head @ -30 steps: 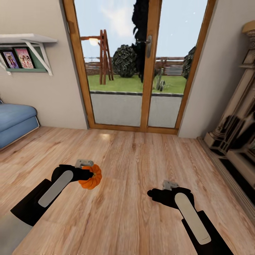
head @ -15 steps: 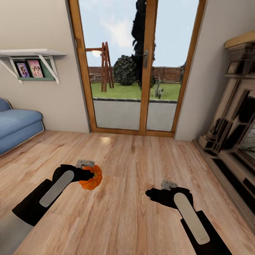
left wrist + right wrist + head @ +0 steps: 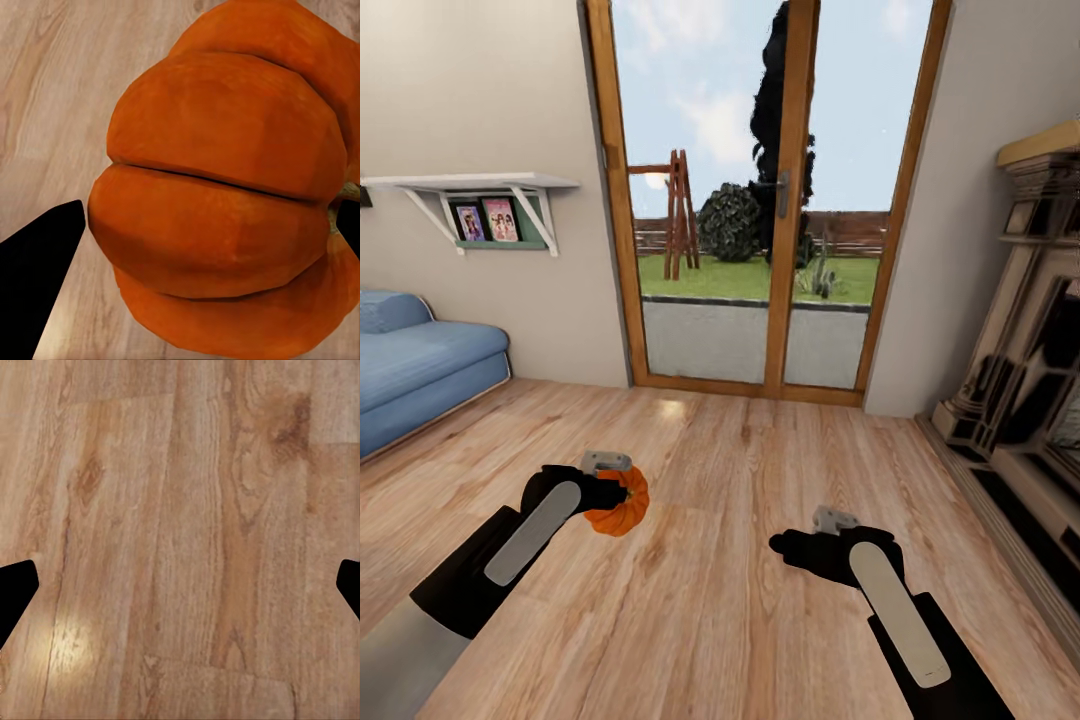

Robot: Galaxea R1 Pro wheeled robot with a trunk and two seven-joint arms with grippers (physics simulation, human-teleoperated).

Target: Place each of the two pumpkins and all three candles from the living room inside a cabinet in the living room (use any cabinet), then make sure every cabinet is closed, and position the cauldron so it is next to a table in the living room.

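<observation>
Left end effector (image 3: pixel 618 487) pinches the pumpkin (image 3: pixel 617 503) between its black fingers (image 3: pixel 37 262), holding it above the wooden floor (image 3: pixel 740 600); head view, about 8 o'clock from frame centre. Left wrist view: ribbed orange flank close up, stem at one edge. Right end effector (image 3: pixel 795 545) at about 5 o'clock, empty, fingers spread wide over bare floorboards, fingertips (image 3: pixel 15 592) well apart. Glazed double door (image 3: pixel 760 200) at 12 o'clock, blue sofa (image 3: pixel 420 360) at 9 o'clock, wall shelf (image 3: pixel 480 190) above it.
</observation>
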